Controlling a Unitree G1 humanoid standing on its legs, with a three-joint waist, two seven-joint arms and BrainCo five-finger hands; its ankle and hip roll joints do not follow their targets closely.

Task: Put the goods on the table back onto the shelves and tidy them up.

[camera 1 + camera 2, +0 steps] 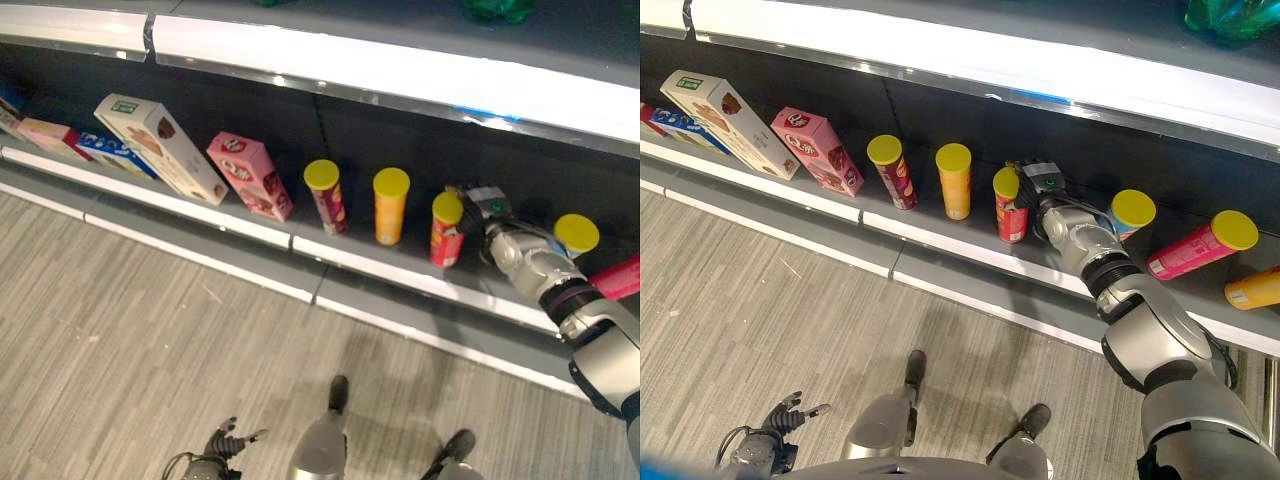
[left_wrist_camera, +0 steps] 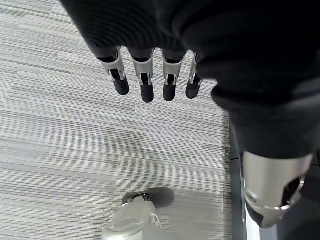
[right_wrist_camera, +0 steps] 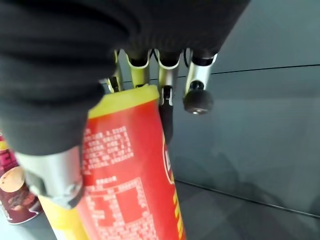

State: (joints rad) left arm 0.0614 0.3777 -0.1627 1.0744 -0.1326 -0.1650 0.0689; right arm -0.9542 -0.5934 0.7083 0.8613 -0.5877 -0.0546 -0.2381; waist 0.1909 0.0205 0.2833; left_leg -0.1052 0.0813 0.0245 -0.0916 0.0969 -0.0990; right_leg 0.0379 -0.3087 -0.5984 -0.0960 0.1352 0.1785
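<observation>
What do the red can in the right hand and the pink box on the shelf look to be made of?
Red can: probably printed cardboard tube, slightly glossy, with a yellow plastic-looking lid; right hand fingers curl round it. Pink box: printed paperboard, judging by its sharp folded edges.

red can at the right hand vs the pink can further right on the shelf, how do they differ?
The red can stands upright; the pink can stands upright too. The right hand is at the red can with fingers round it; the pink can is untouched. Red body versus pink. Both have yellow lids and sit on the same shelf.
</observation>
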